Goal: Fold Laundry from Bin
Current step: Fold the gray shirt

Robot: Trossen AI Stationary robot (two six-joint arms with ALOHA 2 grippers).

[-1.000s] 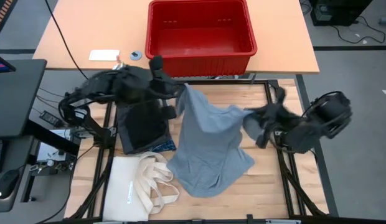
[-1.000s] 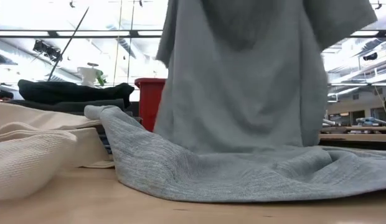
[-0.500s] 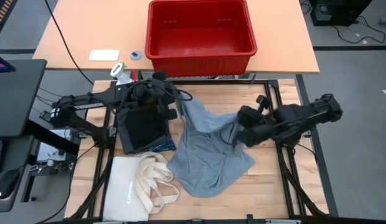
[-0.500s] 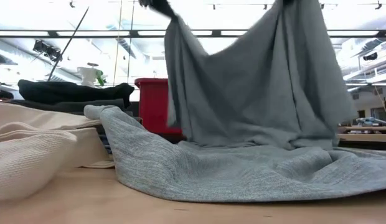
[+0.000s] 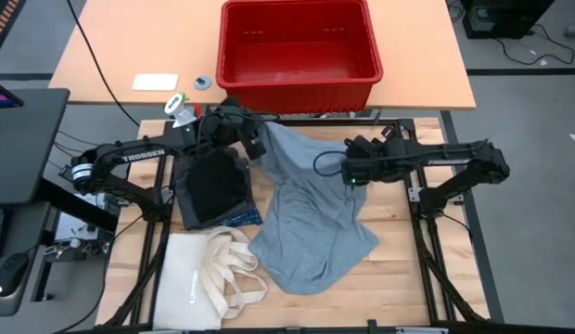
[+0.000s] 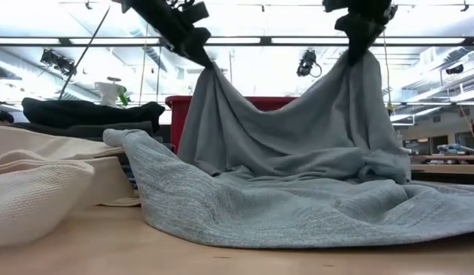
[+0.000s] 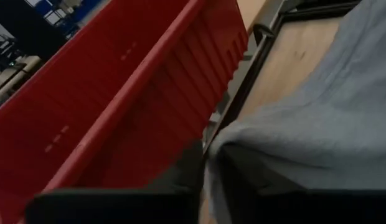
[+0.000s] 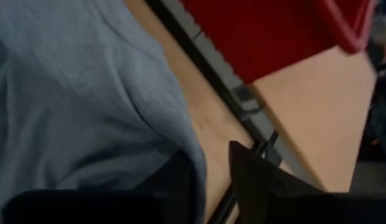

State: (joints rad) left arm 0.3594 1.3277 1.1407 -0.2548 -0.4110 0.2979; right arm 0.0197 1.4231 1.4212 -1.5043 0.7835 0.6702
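the step looks like laying the grey shirt flat before folding. the left gripper pinches its far corner, fingers narrow, just before the red bin. the right gripper pinches the other corner. next, both should let go and smooth the cloth below them.

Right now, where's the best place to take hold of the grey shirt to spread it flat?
Probably by its two far corners, from above. The grey shirt is draped from the left claw and right claw, each pinching a top edge near the red bin, while its near half lies crumpled on the table. Pulling those corners apart should flatten it.
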